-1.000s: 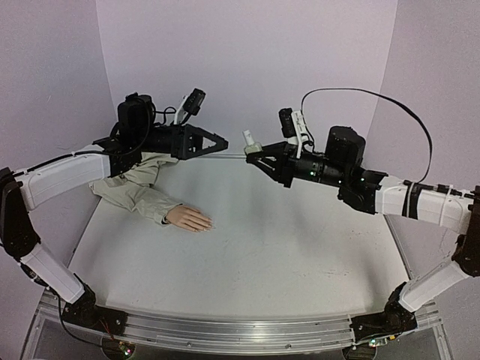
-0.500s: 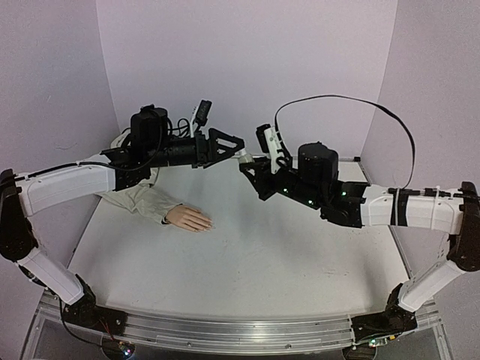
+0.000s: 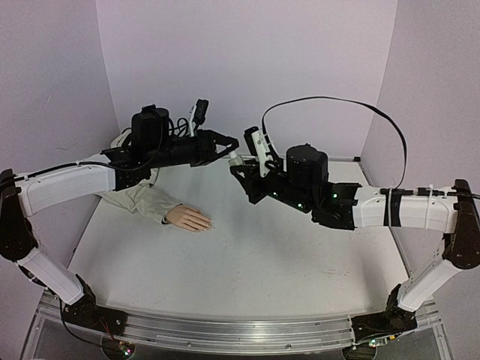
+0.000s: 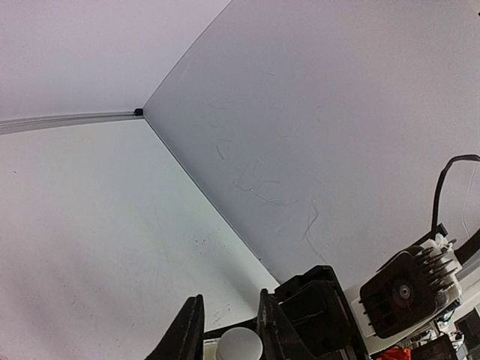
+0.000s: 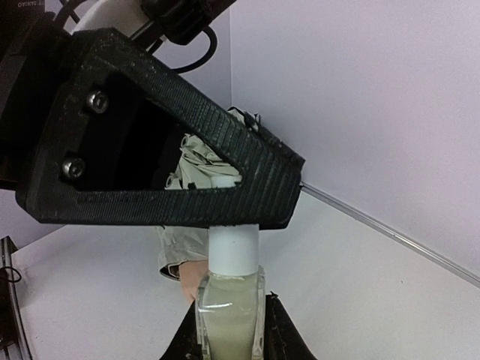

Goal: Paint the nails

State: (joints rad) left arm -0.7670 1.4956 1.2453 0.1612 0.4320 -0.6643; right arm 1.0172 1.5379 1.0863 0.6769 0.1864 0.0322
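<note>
Right gripper (image 5: 231, 334) clamped on bottle (image 5: 229, 304), left gripper (image 4: 230, 319) open around its white cap (image 4: 240, 347), mannequin hand (image 3: 190, 218) flat on table (image 3: 285, 255).

pale bottle (image 5: 229, 319) upright, white cap (image 5: 232, 251).

White table (image 3: 262, 255) enclosed by plain lilac walls (image 3: 247, 60).

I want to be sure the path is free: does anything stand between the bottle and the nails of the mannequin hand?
Nothing visible does. The table between the bottle, held by the right gripper, and the nails is bare. The left gripper stands around the bottle's cap, above that path, not in it.
</note>
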